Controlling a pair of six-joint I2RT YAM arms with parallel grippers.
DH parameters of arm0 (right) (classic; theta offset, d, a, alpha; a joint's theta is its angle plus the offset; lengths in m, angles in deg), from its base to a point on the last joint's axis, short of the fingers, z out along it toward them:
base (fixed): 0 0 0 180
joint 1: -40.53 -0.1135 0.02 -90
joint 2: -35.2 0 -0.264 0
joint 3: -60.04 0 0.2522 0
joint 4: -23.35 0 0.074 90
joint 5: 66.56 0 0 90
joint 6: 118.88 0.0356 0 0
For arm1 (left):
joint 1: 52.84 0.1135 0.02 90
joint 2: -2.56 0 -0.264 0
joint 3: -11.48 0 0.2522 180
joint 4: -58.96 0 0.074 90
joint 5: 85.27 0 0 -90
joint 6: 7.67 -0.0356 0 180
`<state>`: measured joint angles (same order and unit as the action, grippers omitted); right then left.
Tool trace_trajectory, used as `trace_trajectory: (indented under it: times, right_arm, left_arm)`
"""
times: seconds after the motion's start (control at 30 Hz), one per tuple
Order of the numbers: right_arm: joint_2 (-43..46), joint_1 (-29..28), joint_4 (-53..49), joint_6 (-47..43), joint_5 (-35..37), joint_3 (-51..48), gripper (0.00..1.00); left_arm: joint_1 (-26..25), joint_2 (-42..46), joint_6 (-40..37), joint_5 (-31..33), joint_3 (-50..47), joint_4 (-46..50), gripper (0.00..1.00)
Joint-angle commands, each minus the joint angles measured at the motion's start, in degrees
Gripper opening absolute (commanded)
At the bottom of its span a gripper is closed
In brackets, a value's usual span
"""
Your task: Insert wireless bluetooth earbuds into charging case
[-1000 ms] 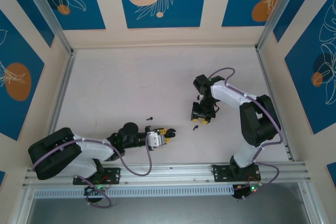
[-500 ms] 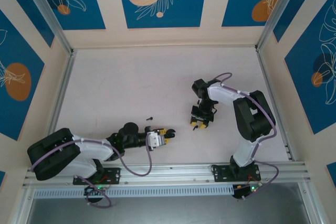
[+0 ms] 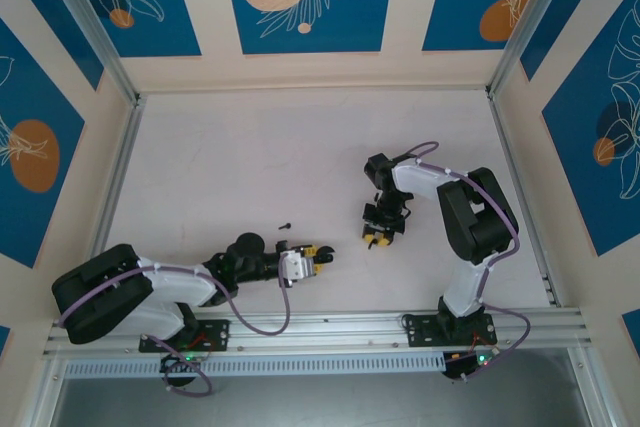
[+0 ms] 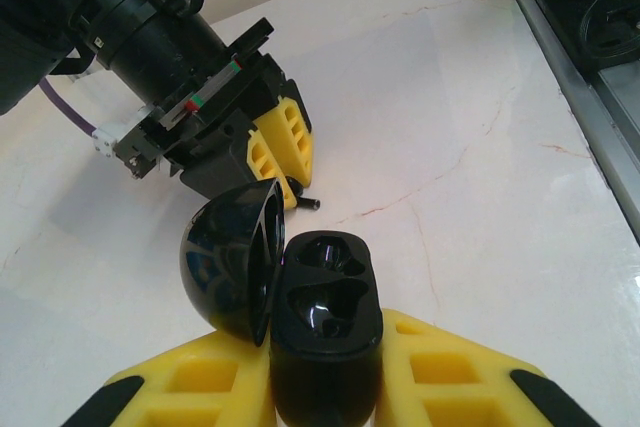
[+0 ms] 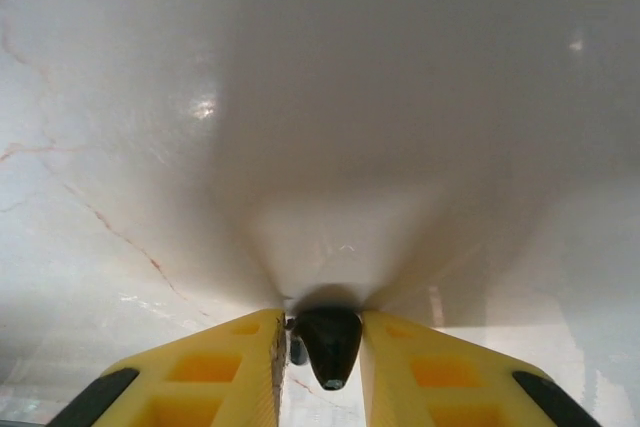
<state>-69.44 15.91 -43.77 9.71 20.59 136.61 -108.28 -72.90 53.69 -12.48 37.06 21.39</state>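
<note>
Holding the case: the left claw [image 3: 316, 254] is clenched on the black charging case [image 4: 325, 332], with its yellow fingers [image 4: 190, 387] pressed to both flanks of the base.
Case: it stands open, with the lid [image 4: 228, 265] tipped up on the left of the base. Both moulded wells in the base are empty and glossy.
Right claw: the right claw [image 5: 320, 347] is just beyond the case's open mouth and points down at the counter [image 3: 220, 167]. It is closing on a black earbud [image 5: 328, 339] between its two pads, not yet pinched. Whether the earbud touches the counter cannot be told.
Loose earbud: a second black earbud [image 3: 286, 223] lies on the counter near the case, to its left and farther from the arm bases, apart from both claws.
Arms: the left arm lies low along the near edge toward the case. The right arm folds over and reaches down beside it.
</note>
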Motion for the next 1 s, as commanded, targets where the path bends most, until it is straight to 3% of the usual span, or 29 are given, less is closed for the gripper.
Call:
trace_trajectory:
  times: [0.0,0.2,0.53,0.97]
  right_arm:
    - [-0.7,-0.1,0.5,-0.1,0.2,-0.8,0.24]
    - [-0.5,0.1,1.3,-0.8,0.8,-1.3,0.18]
    - [5.6,-1.1,4.4,-1.1,2.1,-3.8,0.18]
    - [22.3,-6.5,19.4,0.6,5.9,-12.6,0.18]
  left_arm:
    - [-0.8,0.8,0.3,0.3,1.4,1.1,0.24]
    - [-0.8,0.4,0.5,0.4,1.5,1.4,0.24]
    - [-0.8,-5.4,1.4,1.2,1.4,-3.5,0.24]
    - [-1.0,-24.4,6.0,4.7,2.0,-29.1,0.25]
